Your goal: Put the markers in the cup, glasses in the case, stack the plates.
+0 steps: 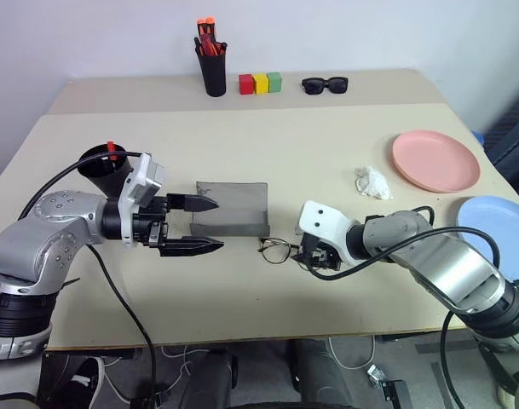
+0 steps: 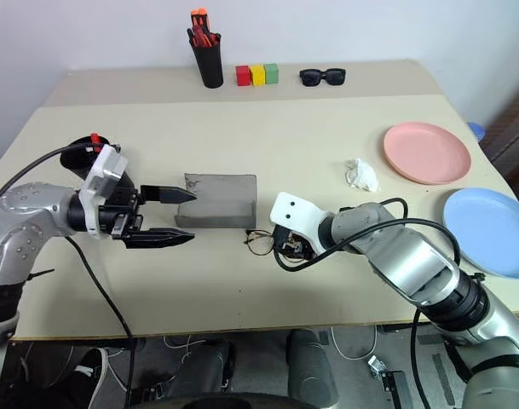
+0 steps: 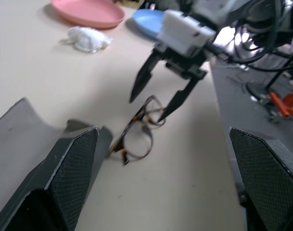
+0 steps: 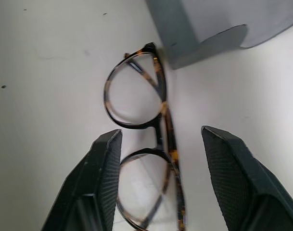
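Both pincers (image 1: 198, 224) (image 3: 151, 106) agape.

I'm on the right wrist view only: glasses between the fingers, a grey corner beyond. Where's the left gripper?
Observer: The left gripper is open by the far, left end of the case, away from the glasses.
Operator: Is the case open?
Observer: Yes, the lid is folded back and it looks empty.
Operator: And the plates?
Observer: Not stacked. The pink plate and the blue plate lie apart on the robot's right.
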Tool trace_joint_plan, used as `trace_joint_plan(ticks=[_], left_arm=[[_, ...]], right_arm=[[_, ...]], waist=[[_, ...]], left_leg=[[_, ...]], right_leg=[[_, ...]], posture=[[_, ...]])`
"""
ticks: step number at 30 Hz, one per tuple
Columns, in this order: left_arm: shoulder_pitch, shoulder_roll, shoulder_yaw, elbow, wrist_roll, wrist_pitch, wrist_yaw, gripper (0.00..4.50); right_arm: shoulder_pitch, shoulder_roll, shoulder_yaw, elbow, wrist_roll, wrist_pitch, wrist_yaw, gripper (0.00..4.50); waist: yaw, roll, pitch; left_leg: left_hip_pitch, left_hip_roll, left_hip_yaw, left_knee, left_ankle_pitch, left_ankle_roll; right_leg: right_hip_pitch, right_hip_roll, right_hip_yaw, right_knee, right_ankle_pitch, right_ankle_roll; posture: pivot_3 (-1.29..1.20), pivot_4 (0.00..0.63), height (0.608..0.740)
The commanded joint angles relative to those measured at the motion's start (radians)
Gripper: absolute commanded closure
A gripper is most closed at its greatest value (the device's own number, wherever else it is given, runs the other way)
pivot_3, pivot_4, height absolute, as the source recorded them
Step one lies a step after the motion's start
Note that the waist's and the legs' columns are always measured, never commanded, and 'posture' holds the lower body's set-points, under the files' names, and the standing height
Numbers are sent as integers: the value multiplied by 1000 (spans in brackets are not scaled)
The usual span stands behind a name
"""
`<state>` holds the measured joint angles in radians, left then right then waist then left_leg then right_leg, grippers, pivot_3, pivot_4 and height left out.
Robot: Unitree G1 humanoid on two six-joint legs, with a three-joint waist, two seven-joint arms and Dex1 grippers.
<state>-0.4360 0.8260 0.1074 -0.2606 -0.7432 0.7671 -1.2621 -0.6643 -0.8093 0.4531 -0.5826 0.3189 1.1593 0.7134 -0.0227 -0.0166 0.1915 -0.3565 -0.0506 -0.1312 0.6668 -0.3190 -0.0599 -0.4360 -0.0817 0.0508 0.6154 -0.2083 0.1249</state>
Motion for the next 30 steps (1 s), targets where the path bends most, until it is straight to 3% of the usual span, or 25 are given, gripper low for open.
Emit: trace_joint_plan(ticks=[1,20,23,25,30], left_arm=[[3,38,54,-36,-35,-12,-15,0],[133,83,78,18,5,-171,-78,0],[143,87,78,31,11,-191,-90,0],[149,90,77,35,14,-200,-96,0],[155,96,78,54,20,-220,-111,0]], right_arm=[[-42,37,-17,-8,13,25,1,2693],[-22,-16,87,40,-59,18,15,2693],[-23,-8,84,55,-59,15,17,3538],[-23,-9,89,60,-64,12,18,4458],[-22,0,90,64,-70,14,21,4458]], waist=[[2,0,0],[4,0,0],[4,0,0],[4,0,0],[5,0,0]], left_leg=[[0,0,0,0,0,0],[-1,0,1,-1,0,0],[-1,0,1,-1,0,0],[-1,0,1,-1,0,0],[-1,0,0,0,0,0]], right_leg=[[0,0,0,0,0,0],[0,0,0,-1,0,0],[0,0,0,-1,0,0],[0,0,0,-1,0,0],[0,0,0,-1,0,0]], posture=[[0,150,740],[0,150,740],[0,150,740],[0,150,740],[0,150,740]])
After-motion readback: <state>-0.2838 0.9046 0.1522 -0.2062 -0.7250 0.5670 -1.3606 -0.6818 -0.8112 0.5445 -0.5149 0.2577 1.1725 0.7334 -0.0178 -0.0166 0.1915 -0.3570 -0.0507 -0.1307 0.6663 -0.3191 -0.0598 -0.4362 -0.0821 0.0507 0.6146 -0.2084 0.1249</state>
